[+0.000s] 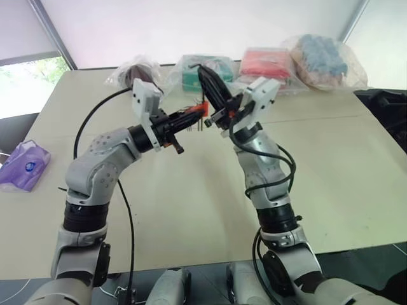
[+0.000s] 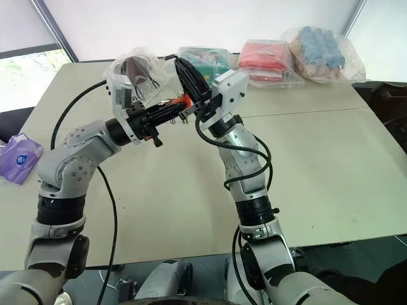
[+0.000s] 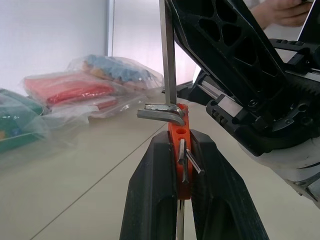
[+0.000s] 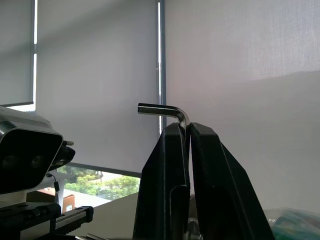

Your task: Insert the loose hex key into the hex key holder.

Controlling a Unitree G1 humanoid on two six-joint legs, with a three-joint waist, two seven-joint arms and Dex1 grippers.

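My left gripper (image 1: 200, 113) is shut on the hex key holder (image 3: 175, 150), an orange block with short metal keys sticking out, one of them bent across its top. It is held up above the table. My right gripper (image 4: 186, 127) is shut on the loose hex key (image 4: 160, 108), whose short bent end juts past the fingertips. In the left wrist view the key's long shank (image 3: 168, 55) runs beside the right gripper's black finger (image 3: 235, 60) to the top of the holder. Whether its tip sits in a hole is hidden. The two grippers meet over the far middle of the table.
Along the far edge of the beige table (image 1: 191, 210) lie clear bags: a dark item (image 1: 137, 73), a green one (image 2: 206, 60), a red packet (image 1: 267, 63) and blue things (image 1: 324, 60). A purple pack (image 1: 22, 164) lies at the left edge. A person's hand (image 3: 285, 10) shows beyond.
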